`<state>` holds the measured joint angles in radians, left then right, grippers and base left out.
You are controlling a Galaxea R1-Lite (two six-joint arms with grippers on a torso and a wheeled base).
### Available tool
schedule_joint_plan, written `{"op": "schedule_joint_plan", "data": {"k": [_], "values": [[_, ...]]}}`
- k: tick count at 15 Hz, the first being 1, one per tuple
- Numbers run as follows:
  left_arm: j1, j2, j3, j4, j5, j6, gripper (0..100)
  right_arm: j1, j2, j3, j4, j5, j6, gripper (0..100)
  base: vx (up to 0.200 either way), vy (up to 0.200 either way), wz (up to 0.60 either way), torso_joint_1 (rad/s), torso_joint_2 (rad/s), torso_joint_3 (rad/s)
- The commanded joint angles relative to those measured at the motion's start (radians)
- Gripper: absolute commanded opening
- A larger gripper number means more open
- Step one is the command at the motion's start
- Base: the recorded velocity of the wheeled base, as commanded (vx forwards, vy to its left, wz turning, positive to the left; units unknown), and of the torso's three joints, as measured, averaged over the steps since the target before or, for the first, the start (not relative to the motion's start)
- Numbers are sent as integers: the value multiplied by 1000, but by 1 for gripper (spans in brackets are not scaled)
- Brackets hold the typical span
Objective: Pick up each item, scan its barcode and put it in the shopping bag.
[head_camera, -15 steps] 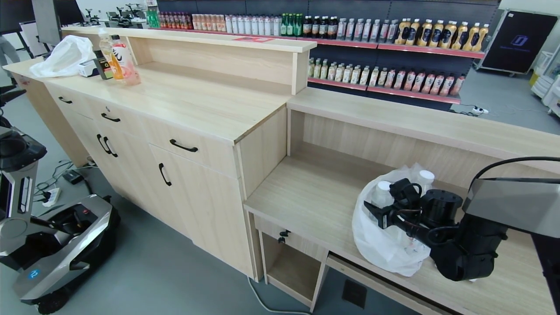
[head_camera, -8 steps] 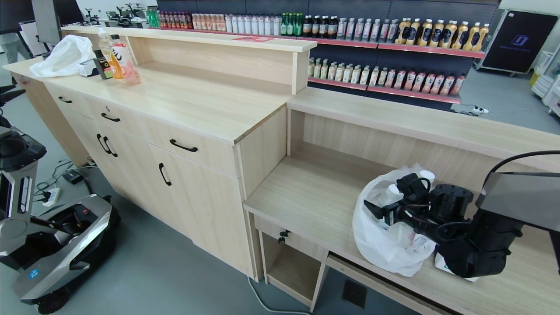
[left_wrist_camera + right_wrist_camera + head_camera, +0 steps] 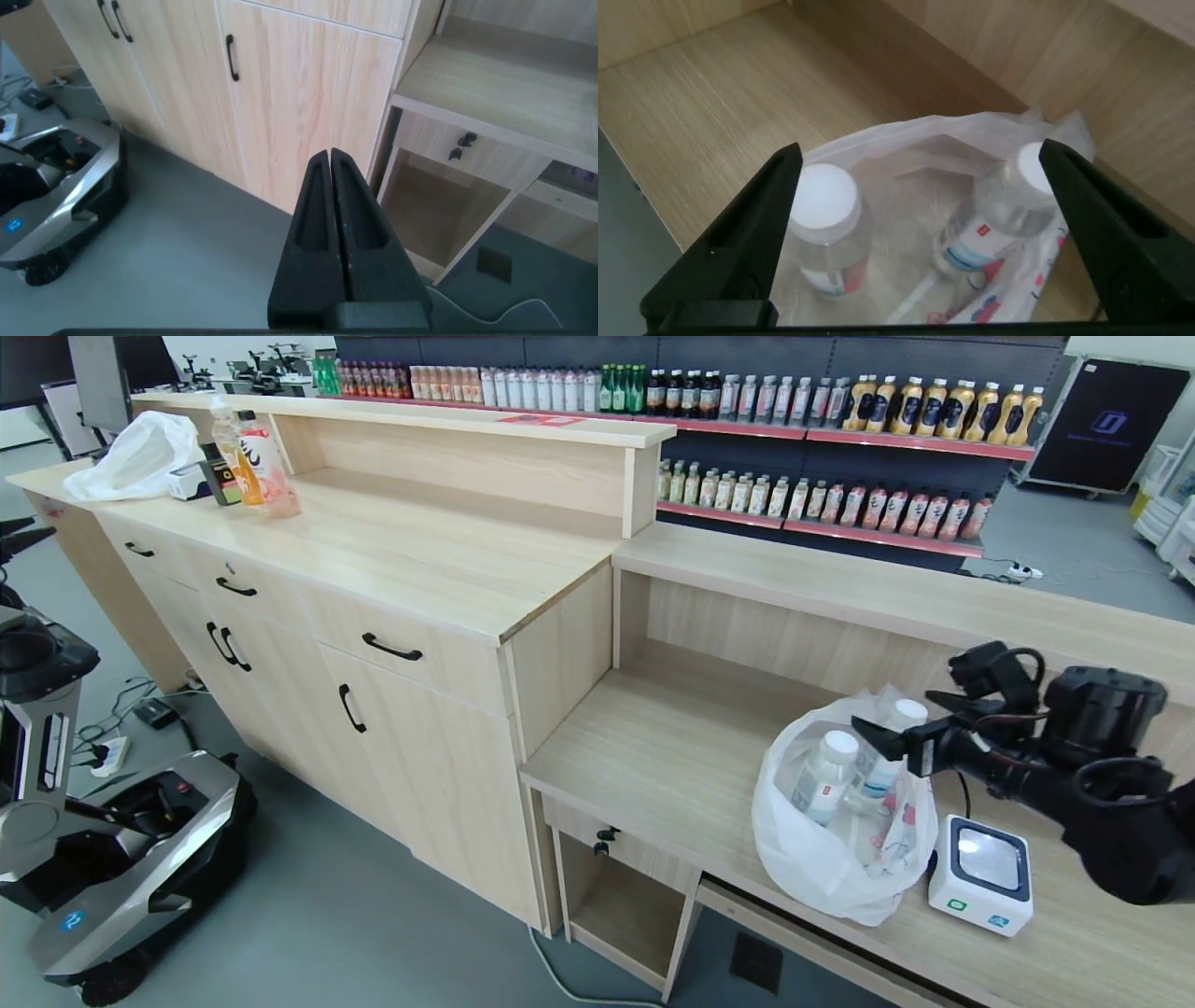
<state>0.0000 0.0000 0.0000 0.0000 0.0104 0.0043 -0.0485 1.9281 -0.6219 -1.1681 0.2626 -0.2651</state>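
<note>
Shopping bag [image 3: 822,859] sits near front edge of surface [image 3: 653,747], two white-capped bottles [image 3: 826,779] inside, scanner [image 3: 982,875] just beside it. I see right gripper [image 3: 910,721] above bag, fingers apart, holding nothing. Left gripper [image 3: 330,161] over floor, fingers pressed together.

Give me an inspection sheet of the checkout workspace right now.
Surface: lower wooden counter, carrying the bag and scanner.
Job's things: shopping bag open, with a white-capped bottle and a second bottle inside; scanner close beside the bag.
Clutter: another white bag, drink bottles and small boxes on the far upper counter.
Hands: right hand open, empty, above the bag; left hand shut, empty, over the floor by the cabinets.
Cables: power strip with leads on the floor; loose cable under the counter.
Surroundings: drink shelves behind.
</note>
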Motion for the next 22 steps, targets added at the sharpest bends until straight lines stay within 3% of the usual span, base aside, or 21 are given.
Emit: {"op": "schedule_joint_plan", "data": {"k": [1,5,6,10,12,15,16,18,20,22], "values": [[0,0,0,0,0,0,0,-97,-216,25,111,0,-8,100,0,0,0,0,0,0],[0,0,0,0,0,0,0,-177,-288,30,179,-91,-49,100,0,0,-450,1,-1,2],[0,0,0,0,0,0,0,-218,-281,27,186,-106,-51,100,0,0,-600,2,2,2],[0,0,0,0,0,0,0,-375,-213,21,254,-352,-54,100,0,0,-600,2,1,2],[0,0,0,0,0,0,0,-498,-161,18,306,-370,-65,100,0,0,0,-65,116,57],[0,0,0,0,0,0,0,-634,-64,-9,349,-238,-240,100,0,0,0,-32,76,31],[0,0,0,0,0,0,0,-711,0,-41,350,-75,-405,100,0,0,0,0,0,0],[0,0,0,0,0,0,0,-801,75,-104,375,37,-637,100,0,0,0,0,0,0],[0,0,0,0,0,0,0,-860,120,-147,395,86,-738,100,0,0,0,0,0,0],[0,0,0,0,0,0,0,-899,158,-154,404,138,-758,100,0,0,0,0,0,0]]}}
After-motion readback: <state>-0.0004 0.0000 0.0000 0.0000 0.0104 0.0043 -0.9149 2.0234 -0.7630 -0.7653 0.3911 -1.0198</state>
